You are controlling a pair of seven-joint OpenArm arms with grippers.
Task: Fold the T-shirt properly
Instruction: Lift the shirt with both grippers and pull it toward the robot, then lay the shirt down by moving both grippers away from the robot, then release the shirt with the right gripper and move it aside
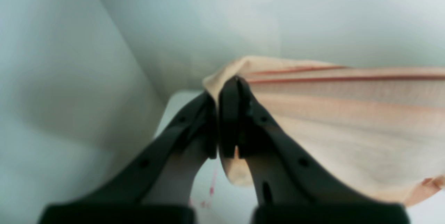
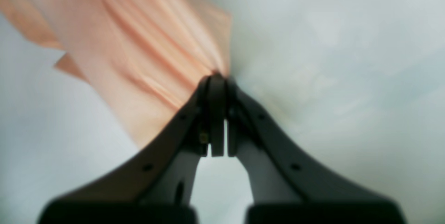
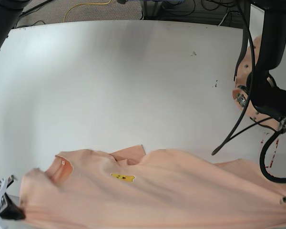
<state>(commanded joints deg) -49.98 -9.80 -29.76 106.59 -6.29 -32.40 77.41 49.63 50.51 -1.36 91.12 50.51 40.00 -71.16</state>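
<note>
Both the left gripper [image 1: 227, 88] and the right gripper [image 2: 218, 78] are clamped on edges of the peach T-shirt [image 3: 181, 191], which stretches across the near side of the white bench [image 3: 133, 71].

Peach T-shirt [image 3: 181, 186], yellow emoji print [image 3: 122, 177]

The left gripper [image 1: 227, 85] and the right gripper [image 2: 218, 80] have black curved fingers with small round holes. Black cables [image 3: 243, 95] loop at three o'clock beside a black arm [image 3: 271, 43].
</note>
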